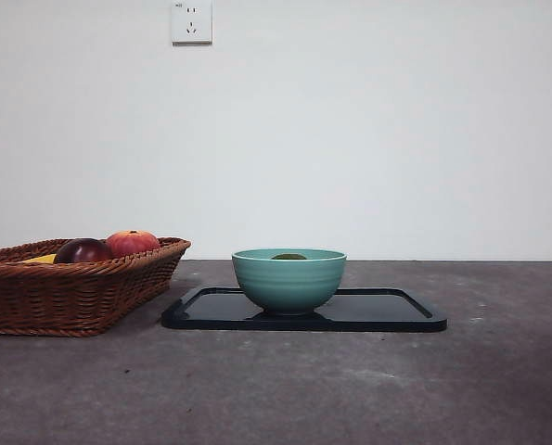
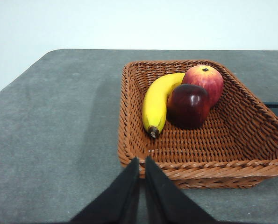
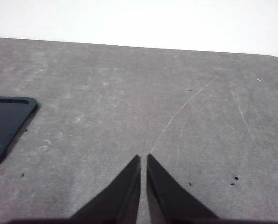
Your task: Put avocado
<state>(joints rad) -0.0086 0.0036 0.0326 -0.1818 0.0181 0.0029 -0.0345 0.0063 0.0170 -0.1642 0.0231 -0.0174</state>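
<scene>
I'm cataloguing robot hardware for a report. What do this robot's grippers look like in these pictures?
Only the wrist views show them. The left gripper has two matte black fingers, each a flat wedge tapering to a narrow tip. The right gripper looks the same: two plain black tapered fingers. No cables, markings or labels are visible, and the arms behind them are out of view.

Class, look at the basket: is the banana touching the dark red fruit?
Touching. The left wrist view shows the banana pressed against the dark red fruit with no gap, inside the basket.
</scene>
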